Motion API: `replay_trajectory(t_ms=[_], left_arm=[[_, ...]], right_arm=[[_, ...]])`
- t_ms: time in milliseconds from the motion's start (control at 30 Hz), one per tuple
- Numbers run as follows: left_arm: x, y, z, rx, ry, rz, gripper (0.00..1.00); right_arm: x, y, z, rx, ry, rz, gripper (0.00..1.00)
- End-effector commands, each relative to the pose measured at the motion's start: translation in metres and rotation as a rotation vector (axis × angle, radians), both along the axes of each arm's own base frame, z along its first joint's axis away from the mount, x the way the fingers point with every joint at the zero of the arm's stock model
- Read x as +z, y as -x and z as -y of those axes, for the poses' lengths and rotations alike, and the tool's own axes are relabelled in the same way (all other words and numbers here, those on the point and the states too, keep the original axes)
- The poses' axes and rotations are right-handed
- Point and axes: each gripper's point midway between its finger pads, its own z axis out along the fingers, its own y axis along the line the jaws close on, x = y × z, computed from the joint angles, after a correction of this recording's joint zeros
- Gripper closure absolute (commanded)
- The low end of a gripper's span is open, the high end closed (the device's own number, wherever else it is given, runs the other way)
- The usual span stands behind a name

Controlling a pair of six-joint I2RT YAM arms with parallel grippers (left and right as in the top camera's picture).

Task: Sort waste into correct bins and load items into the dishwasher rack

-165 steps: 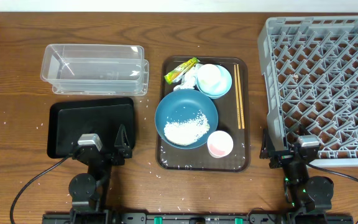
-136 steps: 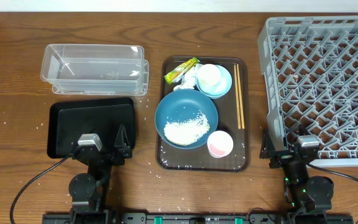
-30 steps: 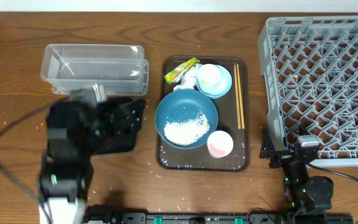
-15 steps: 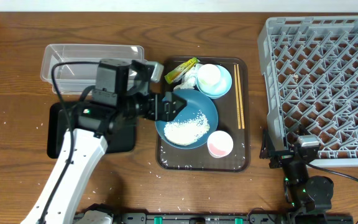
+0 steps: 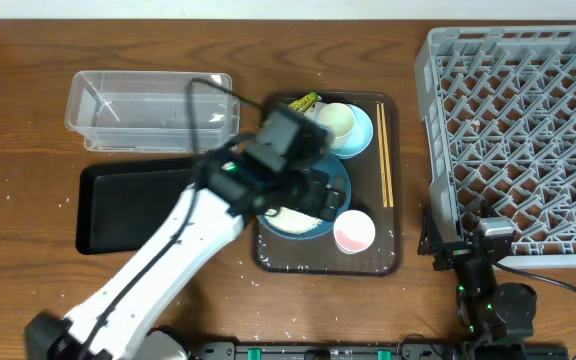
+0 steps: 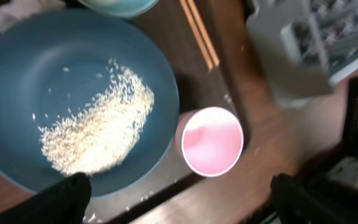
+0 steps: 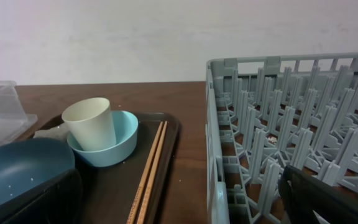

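My left gripper (image 5: 317, 194) is open and empty, hovering over the brown serving tray (image 5: 268, 255). In the left wrist view its gripper (image 6: 180, 198) hangs above the large dark blue bowl (image 6: 73, 81) with white rice (image 6: 98, 124) and the small pink cup (image 6: 212, 141). The white cup (image 5: 336, 121) stands in the light blue bowl (image 5: 359, 140). Wooden chopsticks (image 5: 384, 155) lie at the tray's right. The yellow-green wrapper (image 5: 304, 101) and the tissue (image 7: 48, 132) lie at the tray's back left. My right gripper (image 5: 458, 240) rests open by the grey rack (image 5: 523, 130).
The clear tub (image 5: 148, 110) stands at the back left, and the flat black tray (image 5: 128, 205) lies in front of it. My left arm crosses over the black tray's right end. Stray rice grains dot the table around the brown tray.
My left arm has swung up from its rest and right across the black tray, and now hangs over the blue bowl and pink cup. The right arm has not moved.
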Motion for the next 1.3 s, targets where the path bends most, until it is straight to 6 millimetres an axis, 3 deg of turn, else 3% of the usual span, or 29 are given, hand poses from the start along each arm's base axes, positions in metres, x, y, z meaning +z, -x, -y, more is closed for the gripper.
replay_trajectory(t_ms=[0, 167, 367, 800, 900, 1100, 1267], left_arm=[[-0.018, -0.003, 0.008, -0.05, -0.11, 0.028, 0.05], [-0.04, 0.01, 0.026, -0.112, -0.152, -0.015, 0.05], [-0.053, 0.012, 0.029, -0.123, -0.173, -0.038, 0.02], [-0.051, 0.0, 0.032, -0.106, -0.169, 0.014, 0.02], [-0.05, -0.019, 0.019, -0.047, -0.251, 0.106, 0.02], [-0.034, -0.068, -0.033, 0.215, -0.475, 0.329, 0.02], [-0.036, -0.078, -0.058, 0.379, -0.471, 0.292, 0.02]], right_arm=[[-0.001, 0.0, 0.002, -0.007, 0.009, -0.001, 0.01], [-0.001, 0.0, 0.002, -0.007, 0.009, -0.001, 0.01], [-0.001, 0.0, 0.002, -0.007, 0.009, -0.001, 0.01], [-0.001, 0.0, 0.002, -0.007, 0.009, -0.001, 0.01], [-0.001, 0.0, 0.002, -0.007, 0.009, -0.001, 0.01], [-0.001, 0.0, 0.002, -0.007, 0.009, -0.001, 0.01], [-0.001, 0.0, 0.002, -0.007, 0.009, -0.001, 0.01]])
